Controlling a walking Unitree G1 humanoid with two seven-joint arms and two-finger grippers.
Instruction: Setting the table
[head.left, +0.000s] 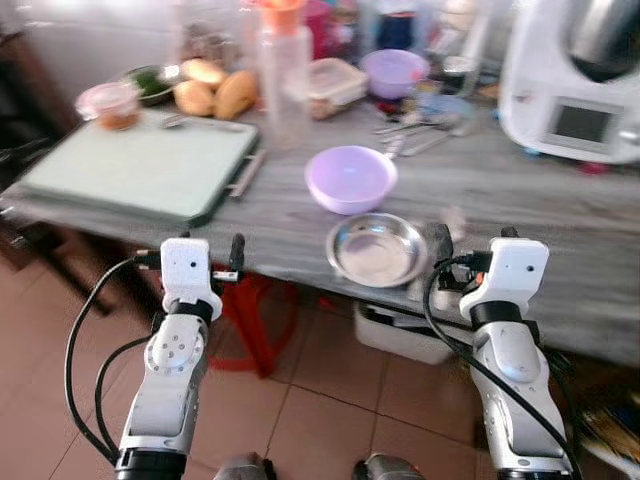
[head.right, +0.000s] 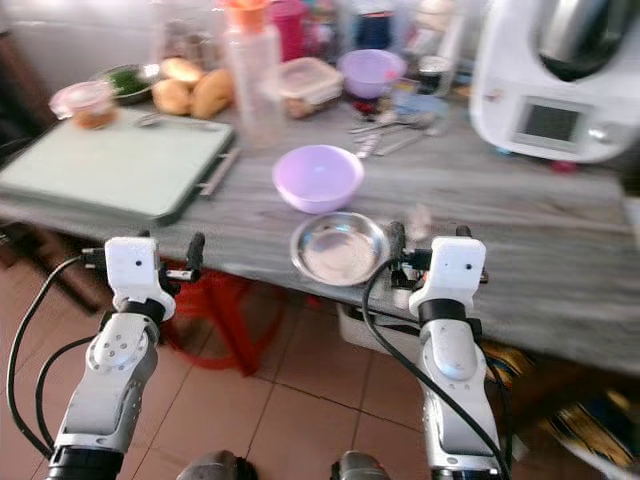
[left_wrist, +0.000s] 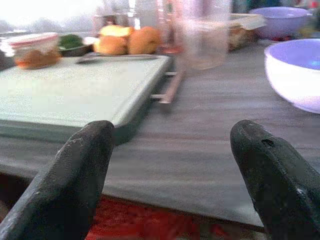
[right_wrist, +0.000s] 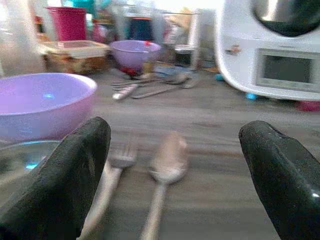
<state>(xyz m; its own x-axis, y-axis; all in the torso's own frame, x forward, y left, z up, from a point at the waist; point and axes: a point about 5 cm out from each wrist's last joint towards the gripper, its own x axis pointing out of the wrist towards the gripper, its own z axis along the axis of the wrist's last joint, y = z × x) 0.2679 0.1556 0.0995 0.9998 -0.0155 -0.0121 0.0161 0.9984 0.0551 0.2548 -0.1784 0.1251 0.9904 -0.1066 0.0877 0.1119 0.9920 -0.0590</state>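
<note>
Cutlery by my spread right gripper (right_wrist: 175, 175): one fork (right_wrist: 112, 172), one spoon (right_wrist: 165, 167), dull silver, lying on the grey table (head.left: 560, 200) beside one steel bowl (head.left: 377, 250). Two purple bowls (head.left: 350, 178) beyond. Left gripper (left_wrist: 170, 175) spread too.

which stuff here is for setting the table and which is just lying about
For the job: steel bowl, purple bowl, fork, spoon, open right gripper.
Lying about: cutting board, bread rolls, jar, white appliance, lidded box.
</note>
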